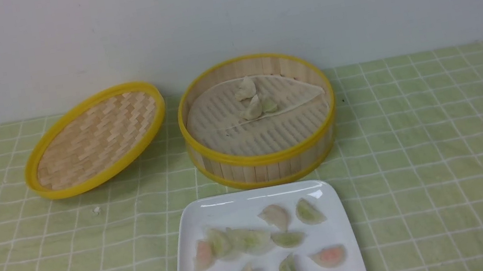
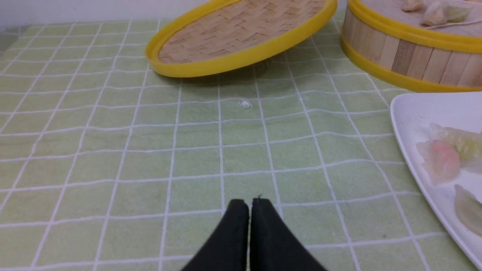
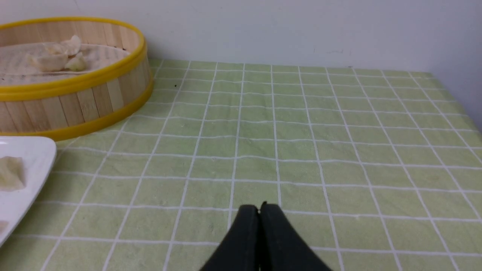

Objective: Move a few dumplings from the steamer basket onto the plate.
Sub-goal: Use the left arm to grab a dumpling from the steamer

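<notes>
The steamer basket (image 1: 264, 158) stands at the table's back middle, with three pale dumplings (image 1: 255, 99) on its ridged liner, one tinted green. It also shows in the left wrist view (image 2: 399, 56) and the right wrist view (image 3: 75, 101). The white square plate (image 1: 238, 206) lies in front of it and holds several translucent dumplings, some pink, some green. My left gripper (image 2: 250, 203) is shut and empty over bare cloth, left of the plate. My right gripper (image 3: 259, 208) is shut and empty over bare cloth, right of the plate. Neither arm shows in the front view.
The shallow woven lid (image 1: 96, 139) leans tilted left of the basket. A small white crumb (image 1: 96, 210) lies on the green checked cloth (image 1: 444, 161) in front of the lid. A white wall stands close behind the basket. The table's right edge shows in the right wrist view.
</notes>
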